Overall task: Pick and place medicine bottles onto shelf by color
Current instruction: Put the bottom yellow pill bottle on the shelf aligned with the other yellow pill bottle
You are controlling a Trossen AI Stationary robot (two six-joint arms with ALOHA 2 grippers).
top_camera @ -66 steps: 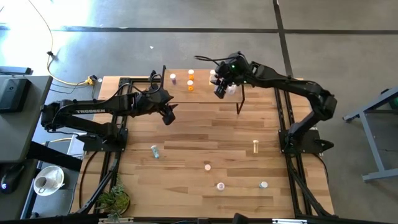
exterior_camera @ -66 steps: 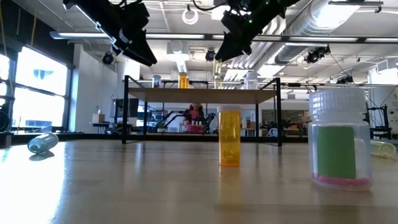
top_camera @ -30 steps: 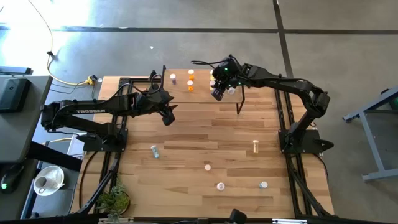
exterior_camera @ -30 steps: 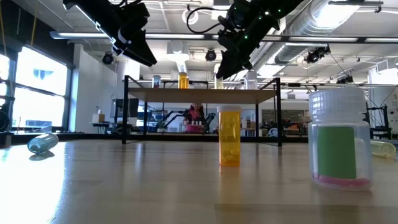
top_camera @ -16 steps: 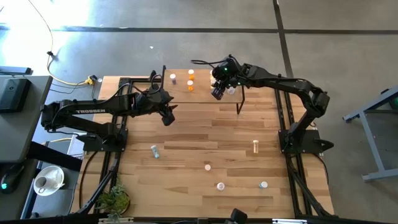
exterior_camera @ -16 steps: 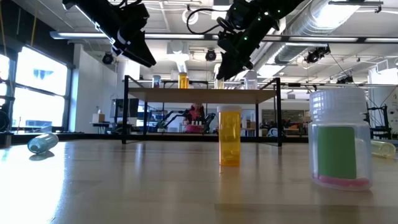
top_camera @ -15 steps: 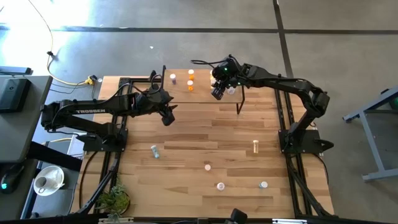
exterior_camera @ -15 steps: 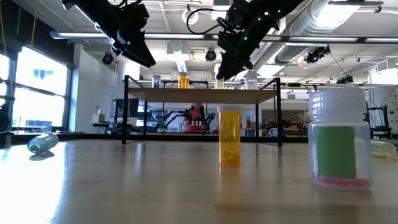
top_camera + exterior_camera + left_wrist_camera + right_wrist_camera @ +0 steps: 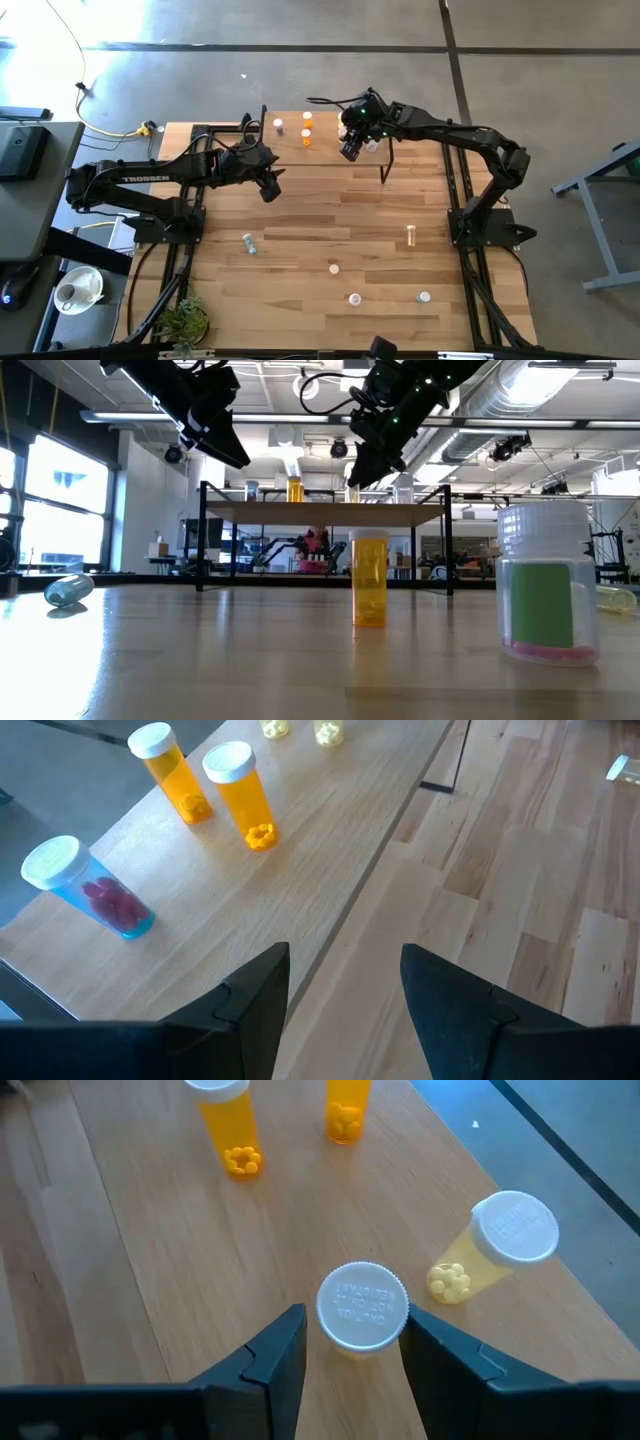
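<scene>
The shelf (image 9: 320,155) stands at the table's far side. On it are a blue bottle (image 9: 90,885), two orange bottles (image 9: 240,795) (image 9: 170,770), a yellow bottle (image 9: 495,1245) and a white-capped bottle (image 9: 362,1305), all upright on their bases. My right gripper (image 9: 355,1345) hangs over the shelf's right part, open, one finger on each side of the white-capped bottle. My left gripper (image 9: 345,990) hovers open and empty above the shelf's near left edge (image 9: 270,188). More medicine bottles are on the tabletop: a blue one lying on its side (image 9: 249,243) and a yellow one (image 9: 410,235). My right gripper comes slanting down from the table's right, with a finger on each side of the white-capped bottle's cap (image 9: 330,1315). A strip of shelf shows between one finger and the cap. Whether the other finger (image 9: 440,1355) touches it, I cannot tell. The bottle stands upright on the shelf.
Three small bottles (image 9: 334,268) (image 9: 354,298) (image 9: 424,296) stand near the table's front. In the low view an orange bottle (image 9: 368,578) and a green-labelled one (image 9: 545,595) stand close by. The shelf's black legs (image 9: 384,170) reach down to the table. A plant (image 9: 185,322) sits at the near left corner.
</scene>
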